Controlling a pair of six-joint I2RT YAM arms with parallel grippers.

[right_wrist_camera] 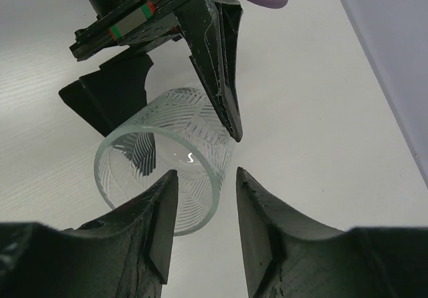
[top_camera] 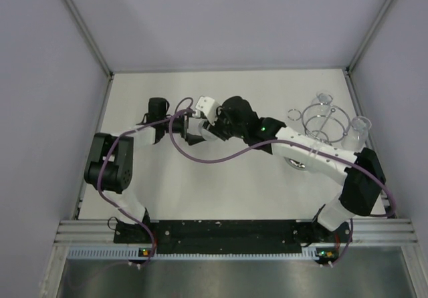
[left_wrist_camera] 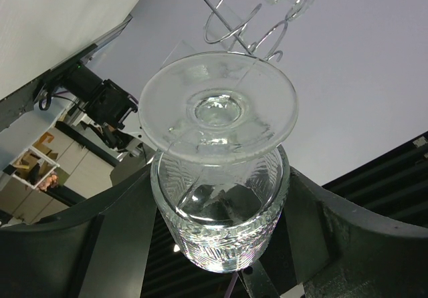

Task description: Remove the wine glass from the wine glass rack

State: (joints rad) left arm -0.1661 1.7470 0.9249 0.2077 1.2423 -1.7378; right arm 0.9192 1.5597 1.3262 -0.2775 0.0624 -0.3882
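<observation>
Although the glass [right_wrist_camera: 167, 161] is clear of the rack [top_camera: 326, 121], the handover now in hand is judged the point where loss could occur.

Table [top_camera: 221, 191]: hard surface beneath the work, left of the rack. A drop onto it would likely break the item.

Rack: a second glass [top_camera: 362, 127] hangs on its right side. The right forearm [top_camera: 314, 152] passes over the rack's base, so a careless swing could topple the rack and second glass together.

Left gripper [left_wrist_camera: 221, 178]: well left of the rack, closed on the bowl with fingers on opposite sides. It holds the glass off the table, rim facing the right gripper. The grip is on a smooth curved wall, so slippage is judged possible.

Right gripper [right_wrist_camera: 205, 178]: between the left gripper and the rack, jaws part open, holding nothing. One finger overlaps the rim in its own view; contact cannot be told.

Glass: if the left lets go before the right closes, it falls. A pinch on the thin rim could chip it.
</observation>
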